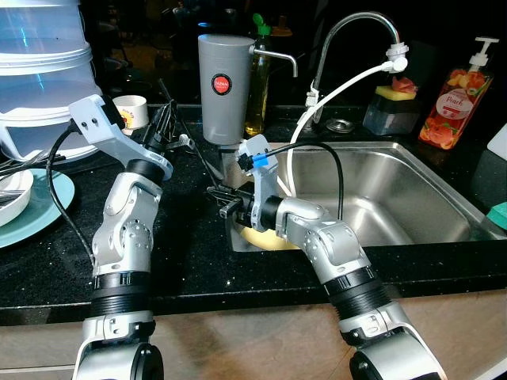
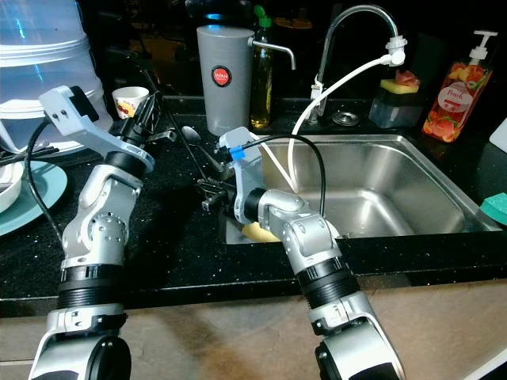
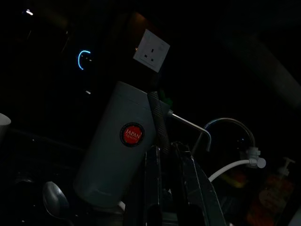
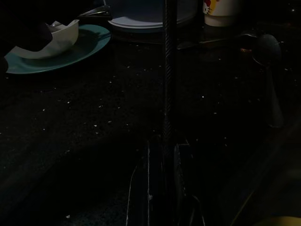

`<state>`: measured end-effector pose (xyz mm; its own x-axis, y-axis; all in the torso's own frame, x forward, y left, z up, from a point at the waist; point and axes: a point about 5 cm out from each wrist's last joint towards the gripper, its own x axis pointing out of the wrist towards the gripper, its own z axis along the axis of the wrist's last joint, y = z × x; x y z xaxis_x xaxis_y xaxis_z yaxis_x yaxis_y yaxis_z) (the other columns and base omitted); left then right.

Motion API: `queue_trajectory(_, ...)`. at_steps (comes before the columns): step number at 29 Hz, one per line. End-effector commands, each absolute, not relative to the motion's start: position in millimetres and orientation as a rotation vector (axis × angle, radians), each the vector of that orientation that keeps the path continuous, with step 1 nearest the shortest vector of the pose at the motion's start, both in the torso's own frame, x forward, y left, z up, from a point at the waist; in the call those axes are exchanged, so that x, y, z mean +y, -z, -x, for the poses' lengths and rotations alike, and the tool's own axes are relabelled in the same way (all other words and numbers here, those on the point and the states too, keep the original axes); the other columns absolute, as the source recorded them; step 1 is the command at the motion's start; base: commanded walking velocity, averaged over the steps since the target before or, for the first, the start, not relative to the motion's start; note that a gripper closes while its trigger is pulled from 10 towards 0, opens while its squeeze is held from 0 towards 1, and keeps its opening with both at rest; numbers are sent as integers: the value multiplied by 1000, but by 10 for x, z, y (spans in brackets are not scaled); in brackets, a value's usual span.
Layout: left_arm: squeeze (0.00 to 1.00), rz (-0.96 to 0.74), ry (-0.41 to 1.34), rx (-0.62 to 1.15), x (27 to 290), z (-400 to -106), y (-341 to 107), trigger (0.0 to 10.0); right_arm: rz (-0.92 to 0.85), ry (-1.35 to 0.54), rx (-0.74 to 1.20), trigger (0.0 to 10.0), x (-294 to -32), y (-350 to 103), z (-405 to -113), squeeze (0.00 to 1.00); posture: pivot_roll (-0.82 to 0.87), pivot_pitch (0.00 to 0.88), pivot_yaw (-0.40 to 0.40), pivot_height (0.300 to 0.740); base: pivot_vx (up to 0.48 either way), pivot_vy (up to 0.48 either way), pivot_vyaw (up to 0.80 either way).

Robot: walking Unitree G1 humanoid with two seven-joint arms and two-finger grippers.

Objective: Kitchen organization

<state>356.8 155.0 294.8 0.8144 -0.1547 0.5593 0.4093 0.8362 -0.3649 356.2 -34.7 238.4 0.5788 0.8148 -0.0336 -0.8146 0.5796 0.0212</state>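
A chopstick stands clamped in both your grippers near the sink's [image 1: 412, 190] left rim on the tabletop [image 1: 182, 253]; left gripper [image 1: 162, 131] and right gripper [image 1: 226, 202] both pinch the same one. Ease off slowly; a jerk could let it slip into the sink or knock the grey canister [image 1: 224, 87].

The canister [image 1: 221, 83] is set left of the sink [image 1: 396, 190], behind a spoon [image 2: 188, 136]; cup [image 1: 131, 111] and plate [image 1: 40, 207] are placed further left.

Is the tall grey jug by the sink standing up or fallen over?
Standing up. The grey jug sits straight on the black counter, its red sticker facing forward.
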Motion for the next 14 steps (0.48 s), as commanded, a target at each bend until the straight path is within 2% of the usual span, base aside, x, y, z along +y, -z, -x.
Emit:
queue_trajectory(1,0,499,330,-525,1503,-3562,-2913,0,-32,-954,50,0,-358,-2338,-3567,0,53,0,-13,740,0,0,0)
queue_trajectory(4,0,494,332,-517,1499,-3566,-2907,0,-34,-953,47,0,-364,-2344,-3569,0,50,0,-10,740,0,0,0)
queue_trajectory(5,247,486,324,-504,1503,-3575,-2895,7176,-37,-952,45,0,-368,-2348,-3570,0,50,0,-10,740,0,0,0)
queue_trajectory(6,976,481,318,-500,1509,-3580,-2890,10000,-39,-951,44,0,-369,-2350,-3571,0,50,0,-10,740,0,0,0)
queue_trajectory(7,1000,480,314,-497,1516,-3584,-2888,10000,-41,-950,43,0,-370,-2353,-3572,0,50,0,-10,740,0,0,0)
queue_trajectory(12,1000,463,289,-491,1548,-3602,-2895,10000,-48,-940,36,0,-388,-2370,-3587,0,49,0,-10,740,0,0,0)
queue_trajectory(13,549,453,281,-487,1558,-3609,-2895,10000,-51,-935,35,0,-397,-2375,-3592,0,49,0,-10,740,0,0,0)
queue_trajectory(14,0,444,270,-486,1576,-3615,-2894,10000,-59,-924,32,0,-419,-2381,-3604,0,49,0,-10,740,0,0,0)
